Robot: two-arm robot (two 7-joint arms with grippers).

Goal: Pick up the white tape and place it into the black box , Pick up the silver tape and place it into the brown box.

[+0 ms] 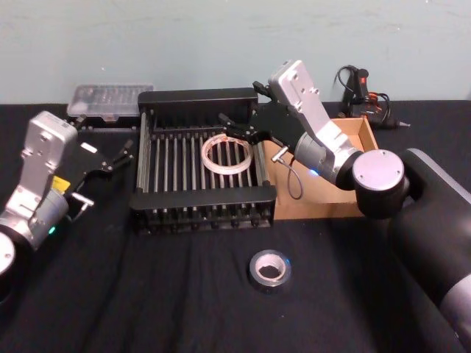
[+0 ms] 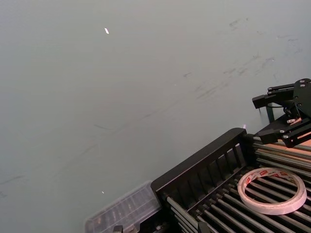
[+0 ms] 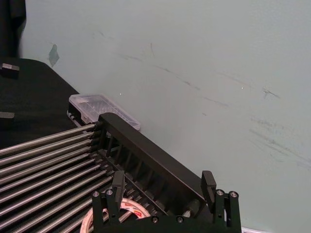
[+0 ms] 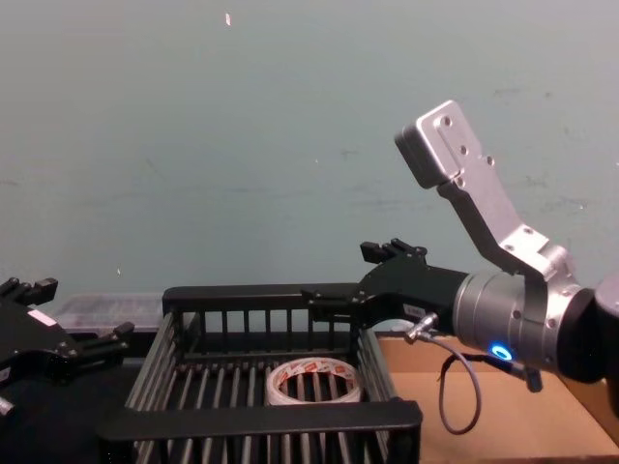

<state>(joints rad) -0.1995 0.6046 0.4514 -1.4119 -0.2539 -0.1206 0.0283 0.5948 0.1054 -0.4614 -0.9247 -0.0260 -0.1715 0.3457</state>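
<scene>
The white tape [image 1: 227, 154] lies in the black box [image 1: 199, 213]; the right gripper [image 1: 237, 126], open and empty, hangs above it. Next comes the silver tape [image 1: 269, 269], near on the table, bound for the brown box [image 1: 362, 132].

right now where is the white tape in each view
Head view: the white tape lies flat on the black box floor, toward its right side.
Left wrist view: at the lower right, on the bars.
Right wrist view: a sliver at the bottom edge, behind the right end effector.
Chest view: low centre, inside the box.
Shared landmark: the box's thick far rim.
</scene>
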